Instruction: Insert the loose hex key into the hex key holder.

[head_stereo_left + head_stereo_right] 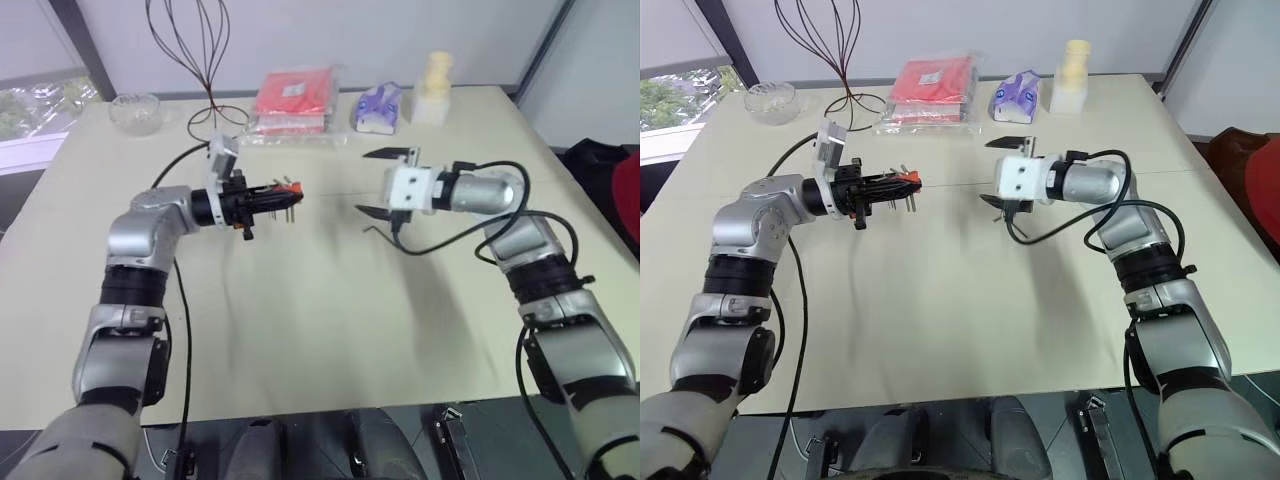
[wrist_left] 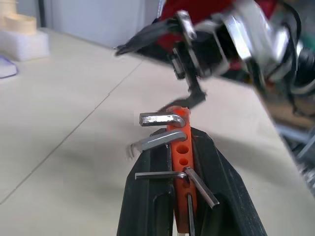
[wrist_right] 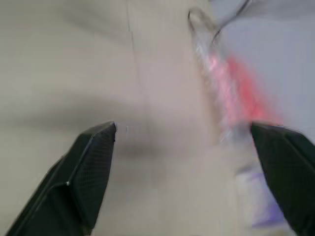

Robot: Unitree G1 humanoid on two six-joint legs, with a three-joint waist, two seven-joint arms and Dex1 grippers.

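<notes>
Left tool (image 1: 268,200) pinching hex key holder (image 2: 180,147); right tool (image 1: 385,183) spread, empty.

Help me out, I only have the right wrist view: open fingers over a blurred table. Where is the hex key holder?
Observer: The hex key holder is clamped in the left gripper, above the table.
Operator: How far off is my gripper?
Observer: The right gripper hangs apart from the holder, facing it.
Operator: Is the loose key in?
Observer: Several keys stick out of the holder; I cannot tell which was loose.
</notes>
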